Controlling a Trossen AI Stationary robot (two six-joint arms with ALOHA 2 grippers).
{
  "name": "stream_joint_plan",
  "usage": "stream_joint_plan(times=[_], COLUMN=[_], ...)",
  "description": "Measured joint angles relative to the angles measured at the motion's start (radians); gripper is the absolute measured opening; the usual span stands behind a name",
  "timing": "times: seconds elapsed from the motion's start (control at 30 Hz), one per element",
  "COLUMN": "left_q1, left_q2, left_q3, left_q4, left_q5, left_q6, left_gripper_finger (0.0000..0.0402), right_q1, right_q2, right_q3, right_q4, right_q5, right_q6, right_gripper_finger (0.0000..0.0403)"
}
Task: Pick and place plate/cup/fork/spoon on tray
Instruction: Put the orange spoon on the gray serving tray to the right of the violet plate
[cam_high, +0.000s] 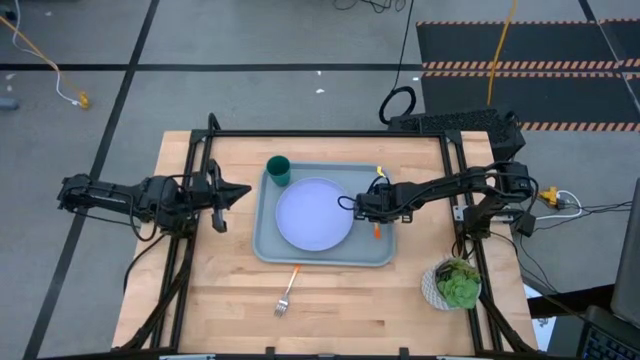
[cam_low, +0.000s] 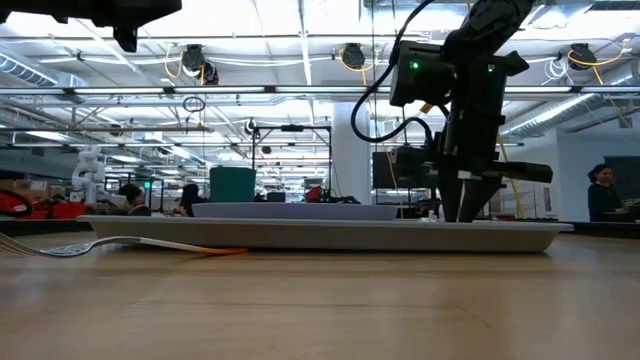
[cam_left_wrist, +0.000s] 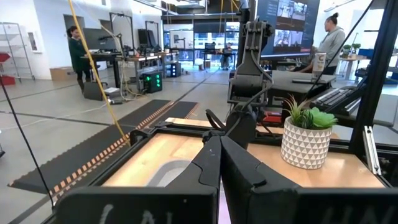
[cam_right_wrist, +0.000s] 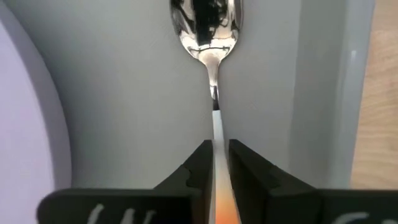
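Bench (cam_high: 210, 300): wide bare wood near and left of tray.
Tray (cam_high: 262, 245): centre.
Plate (cam_high: 312, 213): on tray.
Cup (cam_high: 278, 171): tray's far-left corner.
Right gripper (cam_right_wrist: 217, 163): narrow, fingers flanking spoon (cam_right_wrist: 207, 28) handle by tray's right rim.
Left gripper (cam_high: 240, 190): closed, left of tray.
Fork (cam_high: 287, 293): on bench, near side.

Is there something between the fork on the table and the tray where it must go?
Nothing visible. The fork lies on bare table just outside the tray, on its near long side. The plate, cup and spoon are already inside it.
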Motion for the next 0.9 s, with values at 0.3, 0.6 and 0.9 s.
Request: stream_joint_plan(times=[0.3,0.6,0.9], left_q1=[0.000,0.000,0.000], left_q2=[0.000,0.000,0.000], left_q3=[0.000,0.000,0.000], left_q4=[0.000,-0.003,-0.011], left_q5=[0.000,0.000,0.000], left_q6=[0.001,0.001,0.001], left_gripper_finger=[0.0007,0.0007,0.0007], right_q1=[0.000,0.001,0.001], right_q2=[0.000,0.000,0.000], right_q3=[0.000,0.000,0.000], right_q4=[0.019,0.059,0.049], right_q5=[0.005,0.002,0.000], right_q6=[-0.004,0.040,0.030], right_gripper_finger=[0.0074,0.0075,0.0074])
